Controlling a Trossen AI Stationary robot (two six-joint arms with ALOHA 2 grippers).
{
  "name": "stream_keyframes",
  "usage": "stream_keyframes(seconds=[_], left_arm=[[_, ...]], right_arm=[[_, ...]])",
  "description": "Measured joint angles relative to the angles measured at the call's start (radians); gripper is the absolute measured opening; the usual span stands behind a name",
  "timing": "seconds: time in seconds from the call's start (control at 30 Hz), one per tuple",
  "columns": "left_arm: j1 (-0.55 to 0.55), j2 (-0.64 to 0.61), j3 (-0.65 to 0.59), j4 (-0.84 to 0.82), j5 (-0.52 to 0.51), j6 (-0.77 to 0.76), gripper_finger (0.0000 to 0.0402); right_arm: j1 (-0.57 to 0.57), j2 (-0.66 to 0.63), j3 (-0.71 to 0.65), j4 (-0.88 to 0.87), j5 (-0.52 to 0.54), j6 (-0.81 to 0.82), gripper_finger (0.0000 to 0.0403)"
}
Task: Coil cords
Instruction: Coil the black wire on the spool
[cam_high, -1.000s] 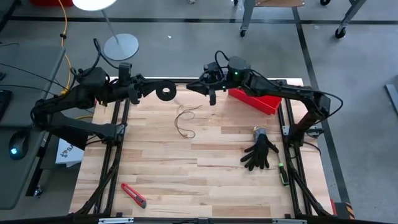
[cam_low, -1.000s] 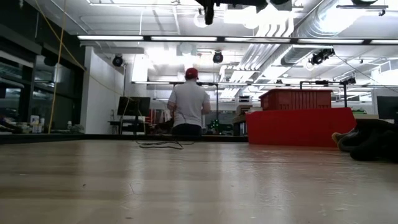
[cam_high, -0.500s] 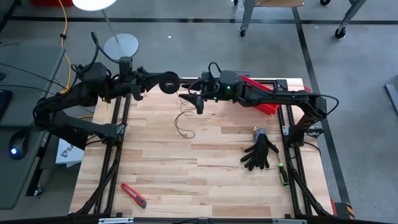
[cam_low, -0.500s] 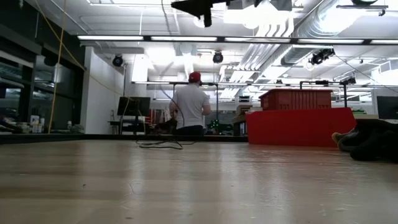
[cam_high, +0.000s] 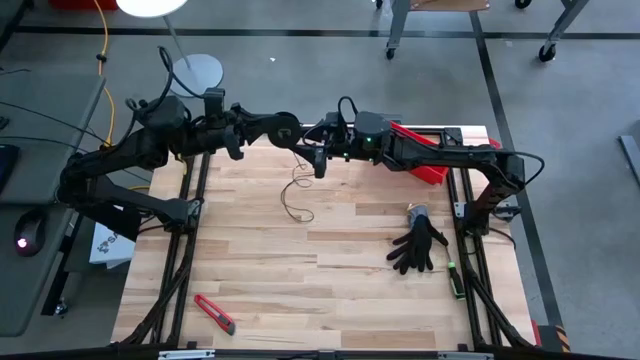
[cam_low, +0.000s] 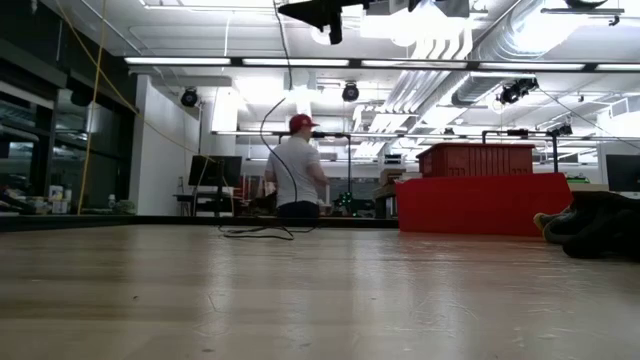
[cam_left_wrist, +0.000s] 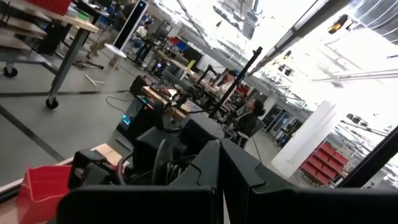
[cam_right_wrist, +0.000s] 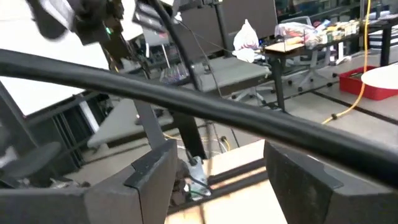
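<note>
The small round black spool (cam_high: 283, 130) hangs in the air over the table's far edge, with my left gripper (cam_high: 262, 128) shut on it. The thin dark cord (cam_high: 294, 200) drops from the spool to a loose tangle on the wood. In the low view it shows as a hanging strand (cam_low: 264, 130). My right gripper (cam_high: 316, 160) is open just right of the spool, close beside the hanging cord. I cannot tell whether it touches the cord. In the right wrist view its fingers (cam_right_wrist: 149, 180) stand wide apart. My left gripper holds the spool's left rim (cam_high: 272, 129) at its fingertips, coming level from the table's left. The spool is lifted clear of the table. The cord hangs slack below it, its lower end lying on the wood (cam_high: 296, 212).
A red bin (cam_high: 415, 160) sits at the far right. A black glove (cam_high: 418, 248) and a small grey object (cam_high: 417, 213) lie to the right. A red utility knife (cam_high: 214, 313) lies near the front left. A person (cam_low: 297, 180) stands in the room beyond the table.
My left gripper has carried the spool toward the table's right and far edge, a little higher. My right gripper has swung toward the table's left and come close to the spool. More of the cord now hangs up off the table.
</note>
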Motion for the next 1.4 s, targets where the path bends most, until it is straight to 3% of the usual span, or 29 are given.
stream_keyframes(seconds=[0.5,0.7,0.87,1.27,1.4], left_arm=[[0.001,0.002,0.001,0.02,-0.023,0.0,0.0],[0.001,0.002,0.001,0.02,-0.03,0.0,0.0],[0.002,0.002,0.001,0.026,-0.034,0.0,0.0],[0.06,0.011,0.001,0.15,-0.13,-0.097,0.0],[0.094,0.028,0.001,0.147,-0.132,-0.108,0.0]], right_arm=[[0.0,0.005,0.0,-0.031,0.008,-0.018,0.0172],[0.003,0.015,0.0,-0.027,0.008,-0.018,0.0103],[0.024,0.013,0.0,-0.012,0.01,-0.049,0.0012],[0.196,0.016,0.0,0.269,0.144,-0.128,0.0001],[0.219,0.023,0.05,0.242,0.154,-0.169,0.0001]])
